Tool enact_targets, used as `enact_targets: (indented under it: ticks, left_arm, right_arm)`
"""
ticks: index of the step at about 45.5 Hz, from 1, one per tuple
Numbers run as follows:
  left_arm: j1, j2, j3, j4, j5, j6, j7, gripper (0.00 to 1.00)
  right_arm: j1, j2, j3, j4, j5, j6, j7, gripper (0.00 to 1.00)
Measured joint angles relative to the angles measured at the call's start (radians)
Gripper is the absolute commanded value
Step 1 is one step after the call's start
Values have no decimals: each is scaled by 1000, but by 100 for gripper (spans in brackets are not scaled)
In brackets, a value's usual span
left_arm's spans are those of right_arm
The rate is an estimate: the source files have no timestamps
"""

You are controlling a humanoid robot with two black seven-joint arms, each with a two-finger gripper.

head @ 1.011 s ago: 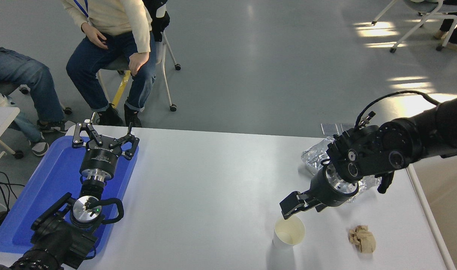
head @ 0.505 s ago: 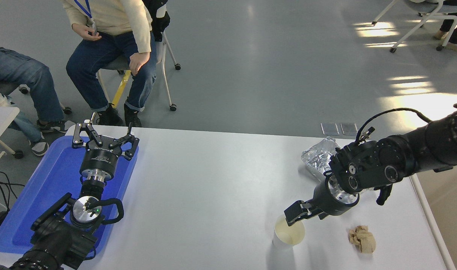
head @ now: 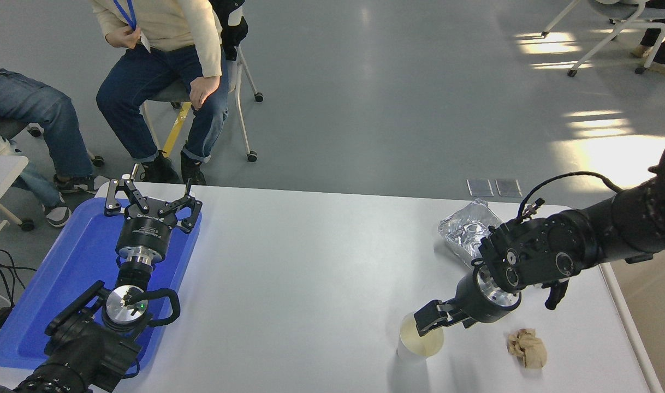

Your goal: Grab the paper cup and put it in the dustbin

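Right gripper (head: 426, 326) has sunk onto the rim of the paper cup (head: 420, 344), lower than a second ago.

Its fingertips now dip at the cup's far edge, one seemingly inside, but whether they have closed on the wall I cannot tell. Cup stands upright just beneath them, brown paper ball (head: 527, 348) off to the right. No dustbin is visible. Left gripper (head: 149, 197) sits open over the blue tray (head: 65, 273).

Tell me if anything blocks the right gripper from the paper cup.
Nothing visible does. The right gripper is already at the rim of the paper cup; the crumpled brown paper ball lies apart, off to the side.
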Motion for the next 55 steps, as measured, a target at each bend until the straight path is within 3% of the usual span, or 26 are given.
enact_targets:
  ticks: [11, 19, 22, 55]
  left_arm:
    - [0, 0, 0, 0, 0, 0, 0, 100]
    - [0, 0, 0, 0, 0, 0, 0, 100]
    - [0, 0, 0, 0, 0, 0, 0, 100]
    - [0, 0, 0, 0, 0, 0, 1, 100]
  right_arm:
    - [-22, 4, 6, -12, 0, -3, 1, 59]
    - [-31, 8, 8, -16, 0, -4, 3, 11]
    - [-33, 9, 8, -16, 0, -4, 3, 0]
    - [117, -27, -17, 81, -4, 2, 5, 0]
